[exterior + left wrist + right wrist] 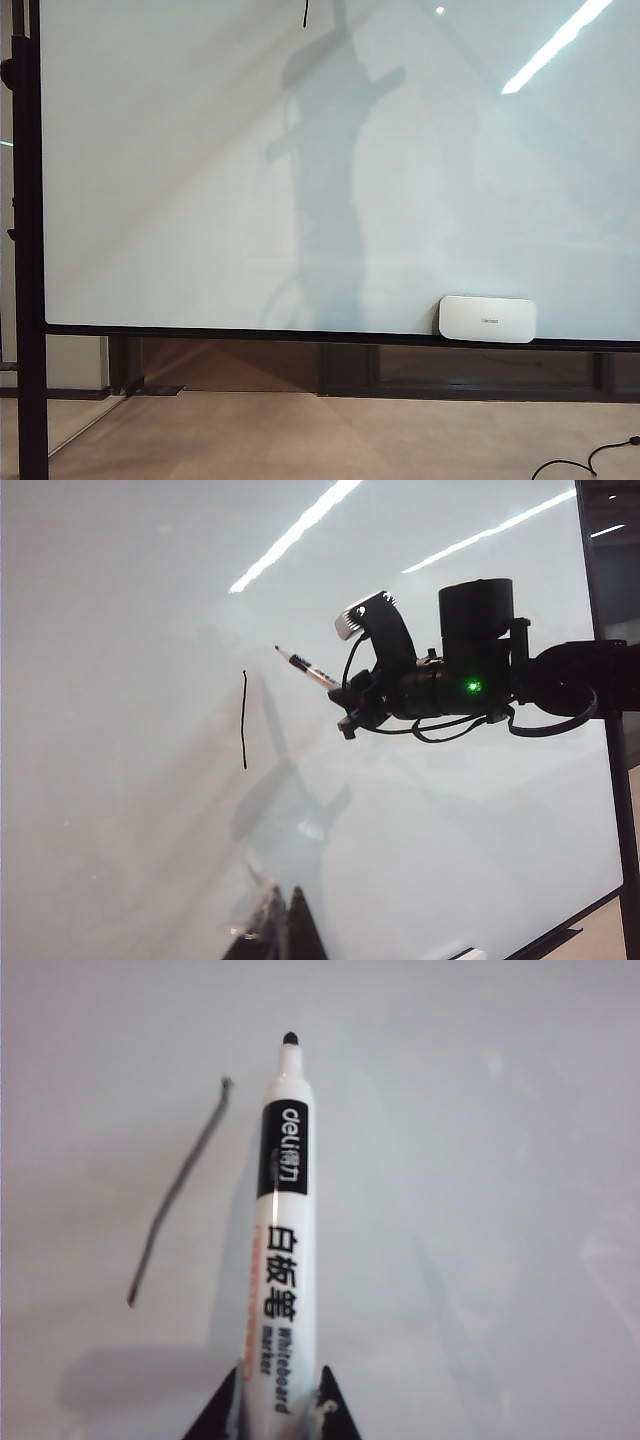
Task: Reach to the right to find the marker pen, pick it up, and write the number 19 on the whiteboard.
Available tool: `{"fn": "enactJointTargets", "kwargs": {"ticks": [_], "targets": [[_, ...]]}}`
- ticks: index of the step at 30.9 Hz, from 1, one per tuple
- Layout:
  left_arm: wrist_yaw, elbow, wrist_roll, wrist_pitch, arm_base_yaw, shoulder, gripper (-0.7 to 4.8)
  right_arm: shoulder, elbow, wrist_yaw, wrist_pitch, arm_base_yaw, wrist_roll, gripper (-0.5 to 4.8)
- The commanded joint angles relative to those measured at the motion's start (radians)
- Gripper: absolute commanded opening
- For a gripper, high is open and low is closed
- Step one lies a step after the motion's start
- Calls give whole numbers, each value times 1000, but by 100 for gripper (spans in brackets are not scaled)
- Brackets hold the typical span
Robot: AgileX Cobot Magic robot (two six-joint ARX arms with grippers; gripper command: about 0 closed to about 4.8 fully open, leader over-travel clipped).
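Note:
The whiteboard (pixel 150 150) fills the exterior view; only an arm's shadow falls on it there. A single thin black vertical stroke (pixel 244 720) of the number 19 stands on it, cut off at the top edge of the exterior view (pixel 305 12). My right gripper (pixel 277 1390) is shut on the marker pen (pixel 285 1230), a white barrel with a black band. Its black tip points at the board just beside the stroke (pixel 175 1195). The left wrist view shows that arm holding the marker pen (pixel 308 668) from the side. My left gripper (pixel 283 925) hangs back from the board, fingertips together, holding nothing.
A small white eraser (pixel 487 318) rests on the board's bottom ledge at the right. The black frame post (pixel 25 250) runs down the left side. A black cable (pixel 590 462) lies on the floor at the lower right.

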Motion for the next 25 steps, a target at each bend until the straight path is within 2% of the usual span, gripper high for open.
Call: {"fn": "enactJointTargets", "kwargs": {"ticks": [1, 5, 9, 16, 25], "targets": [[5, 4, 3, 6, -1, 0, -5, -7, 4, 15, -45, -3, -2, -2], [5, 4, 3, 0, -1, 0, -5, -7, 4, -18, -51, -10, -5, -2], [5, 4, 3, -13, -1, 0, -5, -7, 4, 53, -50, -10, -4, -2], [5, 4, 3, -18, -1, 0, -5, -7, 4, 107, -48, -10, -4, -2], [5, 4, 3, -20, -1, 0, -5, -7, 4, 112, 0, -10, -3, -2]]}}
